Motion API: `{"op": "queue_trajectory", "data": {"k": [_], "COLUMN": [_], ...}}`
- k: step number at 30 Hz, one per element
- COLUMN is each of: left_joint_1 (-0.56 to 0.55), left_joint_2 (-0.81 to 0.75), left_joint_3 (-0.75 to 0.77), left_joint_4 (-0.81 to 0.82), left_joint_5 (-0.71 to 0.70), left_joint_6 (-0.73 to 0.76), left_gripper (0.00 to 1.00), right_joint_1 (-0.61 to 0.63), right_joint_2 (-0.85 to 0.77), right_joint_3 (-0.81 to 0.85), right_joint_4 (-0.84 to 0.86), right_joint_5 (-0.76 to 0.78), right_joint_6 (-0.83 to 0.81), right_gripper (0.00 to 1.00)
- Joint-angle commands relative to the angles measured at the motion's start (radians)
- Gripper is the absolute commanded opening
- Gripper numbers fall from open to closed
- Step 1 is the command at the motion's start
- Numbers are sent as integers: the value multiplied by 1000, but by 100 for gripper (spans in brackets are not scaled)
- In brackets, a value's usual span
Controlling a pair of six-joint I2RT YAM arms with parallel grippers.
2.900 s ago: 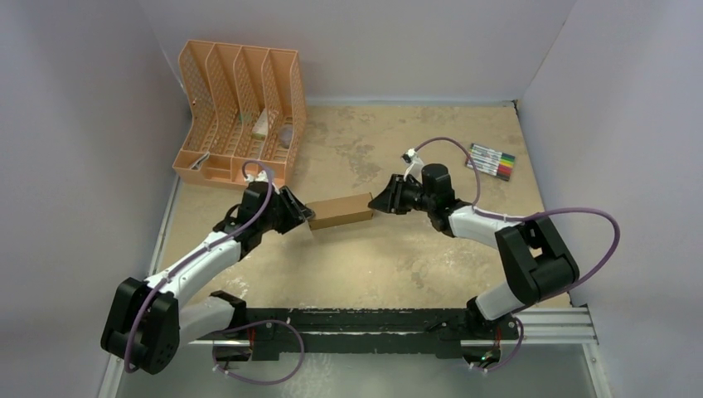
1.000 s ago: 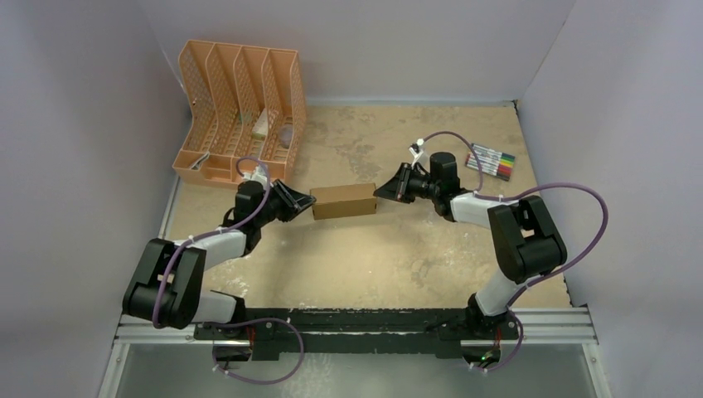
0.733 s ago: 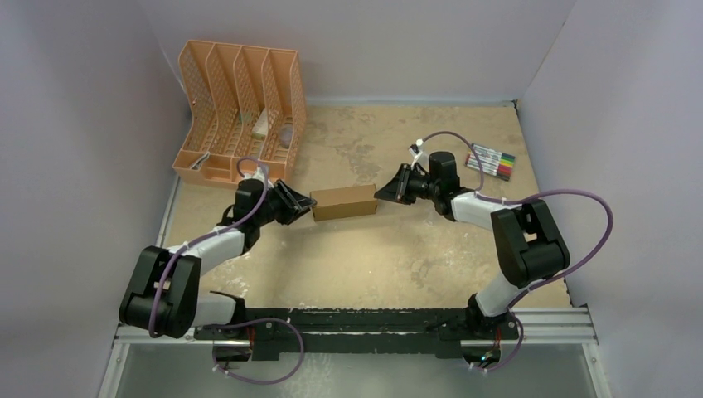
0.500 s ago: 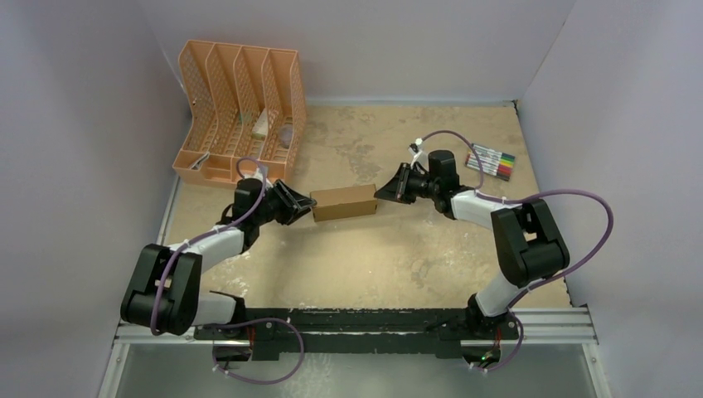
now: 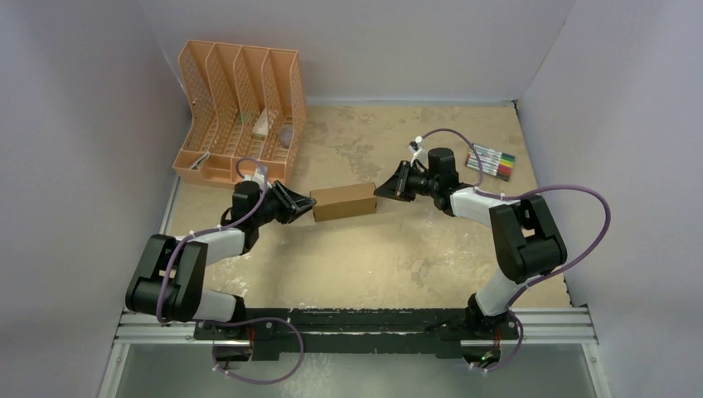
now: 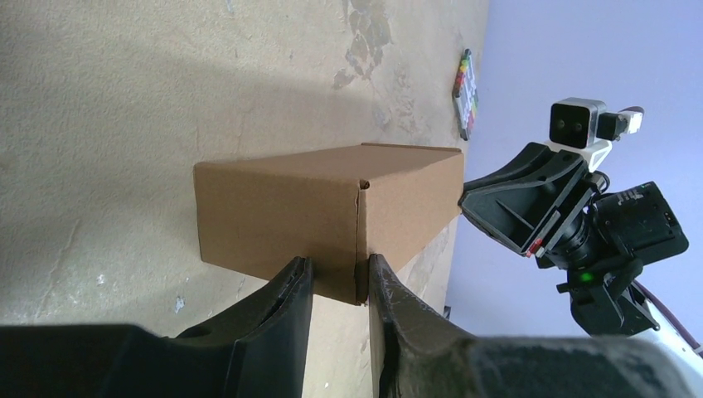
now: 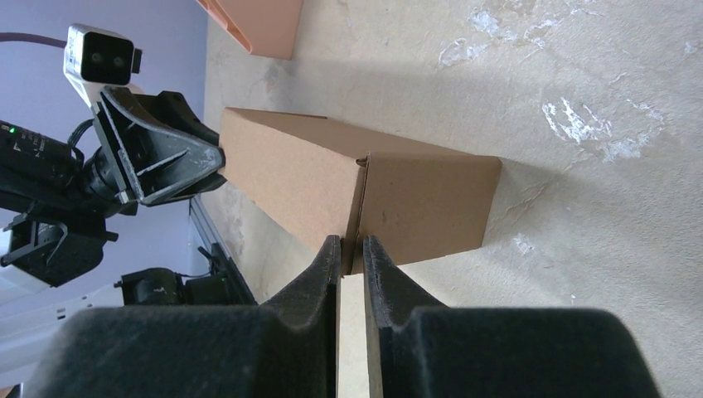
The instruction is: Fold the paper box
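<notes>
Since the earliest view, the box (image 5: 343,201) has kept much the same slight tilt. It also sits a little farther from my bases. My left elbow has drawn in toward its base, and over the last half second almost nothing has shifted.

The box rests flat on the table, about midway between my two grippers. It is near the orange file organizer (image 5: 236,108) but clear of it, and well apart from the markers (image 5: 492,161).

My left gripper (image 5: 305,207) meets the box's left end. In its wrist view the fingers stand a little apart with a vertical corner of the box showing in the gap, and I cannot tell whether they pinch anything or only press.

My right gripper (image 5: 380,191) meets the opposite end. Its fingers are drawn almost together with only a thin slit between them. They hold nothing I can see, and the tips sit at a vertical seam on that end.

I judge the folding nearly done. The box already reads as a closed carton, and this step looks like pressing the end flaps home.

The next move calls for even, opposed pressure, so the box neither slides sideways nor buckles, and then a straight withdrawal of both arms.
</notes>
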Motion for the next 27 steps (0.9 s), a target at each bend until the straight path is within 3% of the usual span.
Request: {"op": "queue_trajectory", "data": {"k": [1, 5, 11, 16, 27], "left_joint_1": [3, 3, 3, 3, 3], "left_joint_2": [76, 14, -104, -159, -338], "left_joint_3": [-66, -11, 88, 128, 113], "left_joint_4": [-273, -368, -501, -589, -754], "left_joint_5": [-143, -145, -130, -80, -103], "left_joint_6": [106, 162, 226, 246, 270], "left_gripper": [0, 1, 22, 32, 42], "right_joint_1": [-5, -6, -6, -5, -5], "right_joint_2": [54, 14, -63, -128, -290], "right_joint_3": [-35, -26, 0, -20, -77], "right_joint_4": [-164, -177, -234, -258, -405], "right_joint_5": [87, 63, 47, 33, 75], "right_joint_6": [-61, -75, -107, -109, -190], "right_gripper": [0, 0, 12, 19, 41]}}
